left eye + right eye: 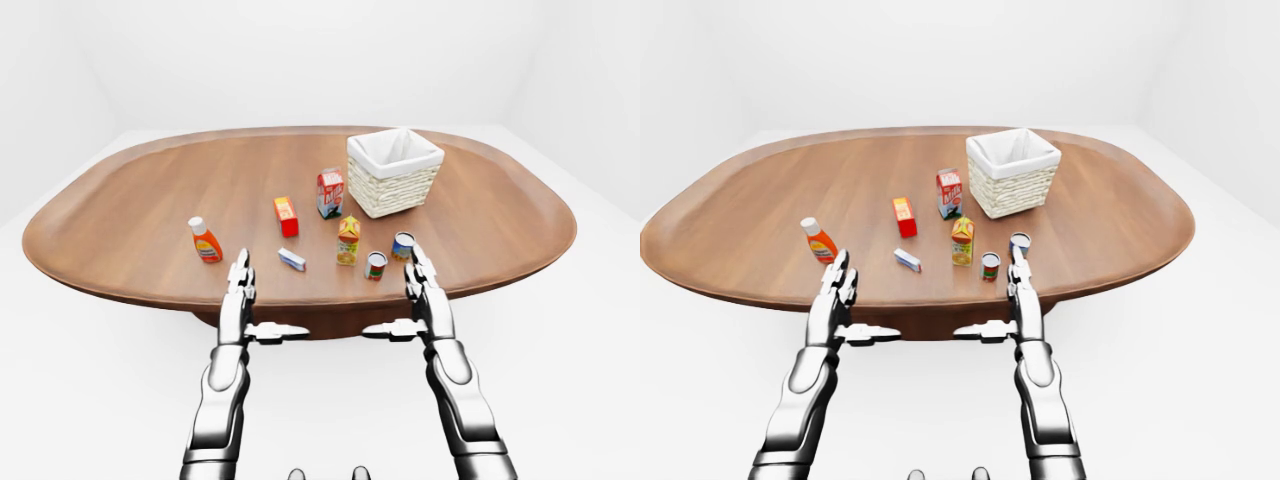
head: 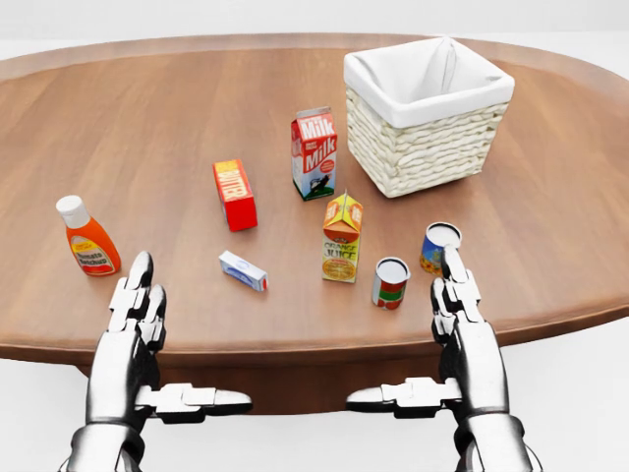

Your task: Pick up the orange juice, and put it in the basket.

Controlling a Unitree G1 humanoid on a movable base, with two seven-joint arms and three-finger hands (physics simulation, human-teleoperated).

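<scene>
Nothing done yet; juice (image 2: 341, 239) stands mid-frame on the bench (image 2: 147, 128), basket (image 2: 428, 113) upper right; both hands (image 2: 138, 307) (image 2: 460, 300) spread, empty.

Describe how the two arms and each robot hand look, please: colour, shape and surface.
Both arms are glossy silver-grey metal with darker joints, built of rounded segments. The left robot hand and the right robot hand each have five slim, segmented fingers, the thumb set sideways. No cables, markings or sleeves show.
</scene>
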